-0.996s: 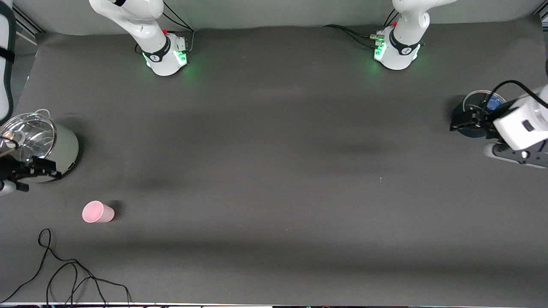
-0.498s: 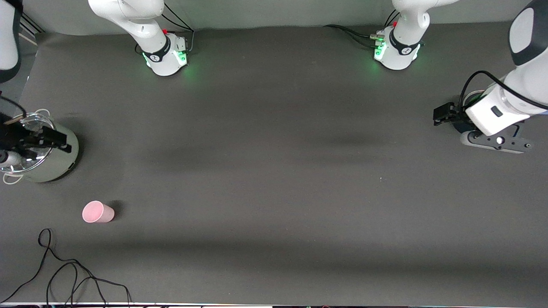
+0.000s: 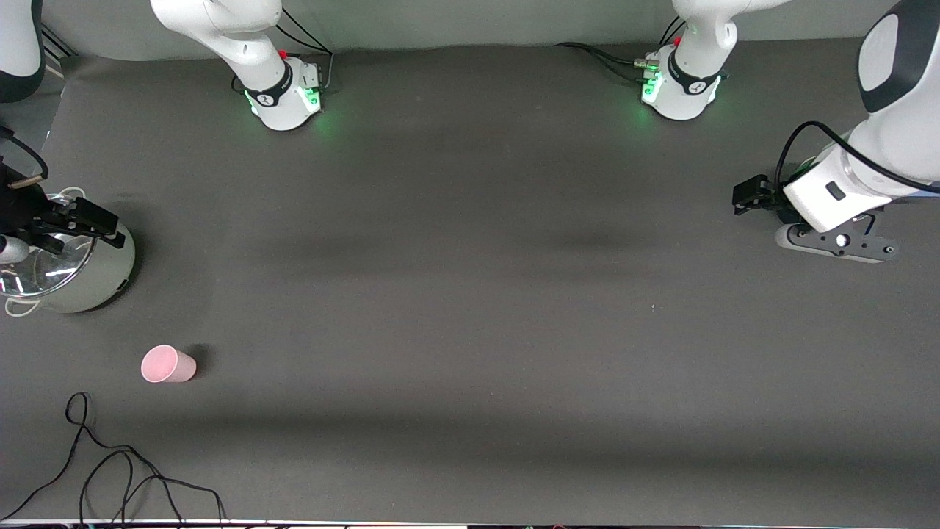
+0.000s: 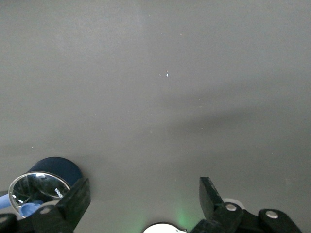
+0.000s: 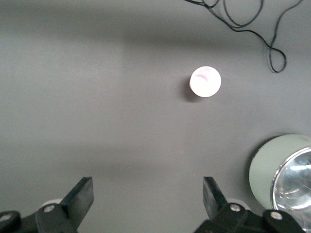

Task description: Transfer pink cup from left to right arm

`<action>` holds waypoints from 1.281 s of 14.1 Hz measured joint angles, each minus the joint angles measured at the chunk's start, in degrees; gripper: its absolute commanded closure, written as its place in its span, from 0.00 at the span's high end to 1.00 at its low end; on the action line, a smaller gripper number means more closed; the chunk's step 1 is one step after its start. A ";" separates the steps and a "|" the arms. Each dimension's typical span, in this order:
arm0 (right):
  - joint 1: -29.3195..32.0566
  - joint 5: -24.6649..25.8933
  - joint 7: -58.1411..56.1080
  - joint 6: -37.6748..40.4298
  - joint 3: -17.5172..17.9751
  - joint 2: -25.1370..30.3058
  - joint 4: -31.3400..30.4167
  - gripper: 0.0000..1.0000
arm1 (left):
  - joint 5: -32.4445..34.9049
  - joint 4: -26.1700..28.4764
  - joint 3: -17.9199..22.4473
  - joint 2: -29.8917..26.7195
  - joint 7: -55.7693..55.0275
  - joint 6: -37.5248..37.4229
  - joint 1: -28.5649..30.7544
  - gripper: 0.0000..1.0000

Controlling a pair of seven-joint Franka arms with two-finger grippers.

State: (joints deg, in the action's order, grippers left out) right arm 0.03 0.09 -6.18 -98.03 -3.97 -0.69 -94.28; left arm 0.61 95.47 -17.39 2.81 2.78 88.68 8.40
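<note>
The pink cup (image 3: pixel 167 364) stands upright on the dark table mat (image 3: pixel 470 294) at the right arm's end, nearer the front camera than the pale-green pot (image 3: pixel 70 272) with its glass lid. The right gripper (image 3: pixel 70 220) hangs over that pot, jaws spread wide and empty, the cup well apart from it with only bare mat between. A loose black cable (image 3: pixel 110 470) lies nearer the camera than the cup. The left gripper (image 3: pixel 749 197) hovers at the left arm's end, also wide and empty, beside a dark blue pot (image 4: pixel 48 177).
</note>
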 measured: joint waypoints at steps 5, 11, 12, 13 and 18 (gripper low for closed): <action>0.93 0.15 3.20 0.26 1.20 -0.03 0.56 1.00 | 3.11 0.00 16.71 -0.82 -0.18 0.73 -18.76 1.00; 1.29 0.15 3.39 0.44 1.23 -1.40 2.68 1.00 | 3.16 0.06 16.51 -0.99 0.12 5.50 -16.92 1.00; 1.28 0.15 3.40 1.44 1.25 -1.56 2.94 1.00 | 3.18 0.07 15.70 -0.99 0.13 5.50 -16.28 1.00; 1.28 0.15 3.45 3.07 1.26 -1.61 3.00 1.00 | 3.22 0.09 15.29 -0.99 0.18 5.50 -16.00 1.00; 1.29 0.14 3.79 7.40 1.26 -1.72 3.06 1.00 | 4.93 0.37 14.79 -0.80 3.69 5.50 -15.80 1.00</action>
State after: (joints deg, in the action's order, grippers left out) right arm 1.32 0.23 -2.38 -90.63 -2.71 -2.41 -91.23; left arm 5.53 95.84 -2.60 2.01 6.47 94.19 -7.40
